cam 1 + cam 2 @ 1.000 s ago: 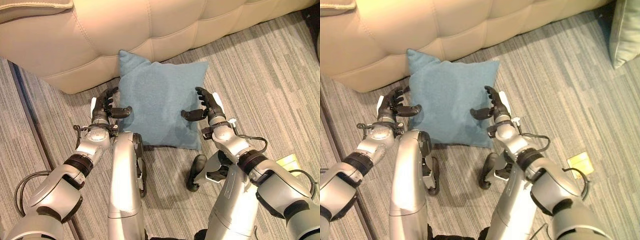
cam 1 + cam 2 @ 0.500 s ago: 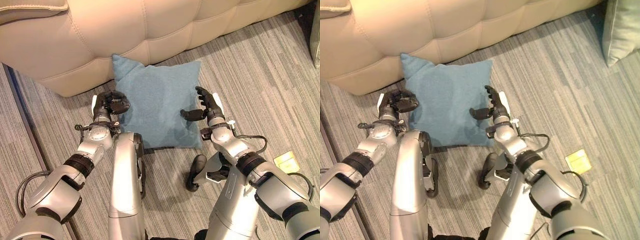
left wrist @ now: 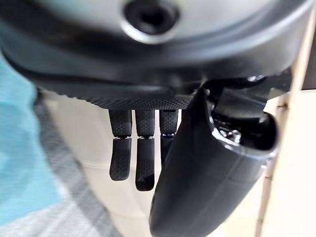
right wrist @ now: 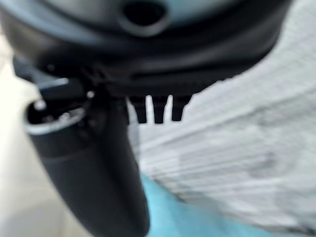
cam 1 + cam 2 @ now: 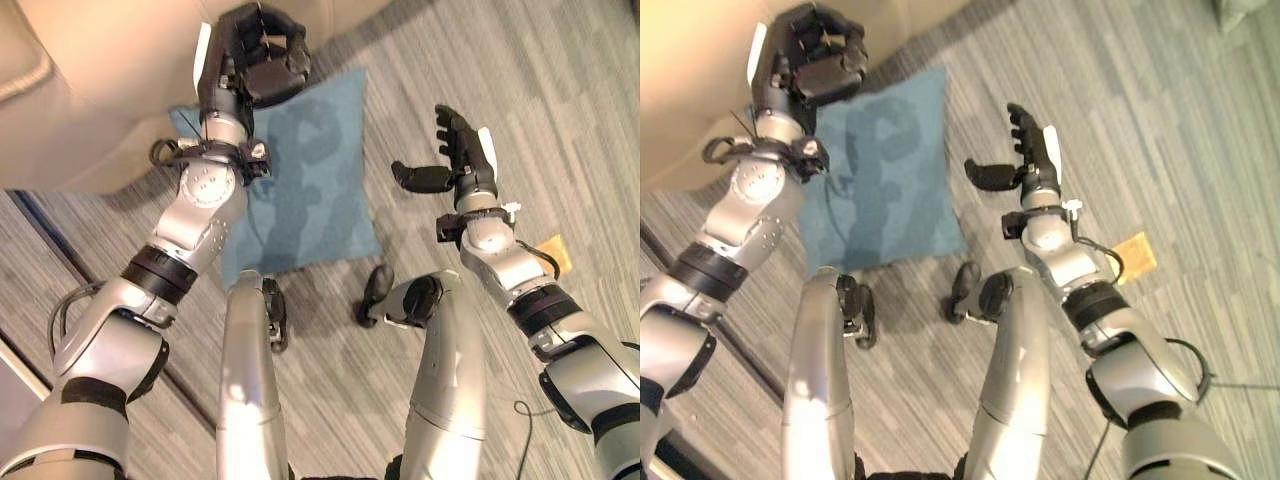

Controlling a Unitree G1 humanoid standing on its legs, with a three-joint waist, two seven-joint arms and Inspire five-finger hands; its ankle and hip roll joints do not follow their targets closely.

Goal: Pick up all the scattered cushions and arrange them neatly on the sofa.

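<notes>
The square teal fabric cushion (image 5: 300, 175) lies flat on the striped grey carpet floor (image 5: 560, 120) at upper centre, against the beige leather sofa (image 5: 120, 70), held by neither hand: the left hand (image 5: 255, 55) hangs above it with fingers curled on nothing, and the right hand (image 5: 455, 155) hovers beside it, fingers spread.

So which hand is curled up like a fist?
The left hand, raised above the blue cushion, is curled and holds nothing. The right hand has its fingers spread.
</notes>
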